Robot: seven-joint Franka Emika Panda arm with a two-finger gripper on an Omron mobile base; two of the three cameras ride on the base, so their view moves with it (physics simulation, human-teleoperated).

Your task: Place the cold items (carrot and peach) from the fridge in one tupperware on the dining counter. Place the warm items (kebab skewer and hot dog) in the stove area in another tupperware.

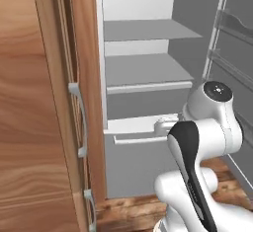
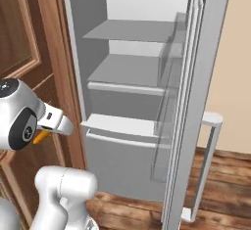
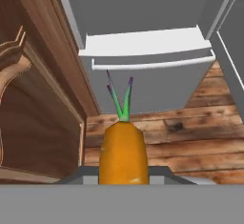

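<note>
My gripper (image 3: 123, 174) is shut on an orange carrot (image 3: 123, 154) with green and purple-tipped stalks pointing away from the hand. In the hand view the carrot stands in front of the fridge's lower drawer (image 3: 143, 82), above the wooden floor. From the right base view, the carrot's orange end (image 2: 41, 136) pokes out below the white hand, left of the open fridge (image 2: 132, 77). The hand sits by the drawer front (image 1: 143, 142) in the left base view. The peach, kebab skewer, hot dog and tupperware are out of view.
The fridge shelves (image 1: 143, 68) are bare. Its open door (image 2: 206, 102) with rack bins stands to the right. A tall wooden cabinet (image 1: 39, 107) with grey handles flanks the fridge on the left. Plank floor (image 3: 190, 137) lies below.
</note>
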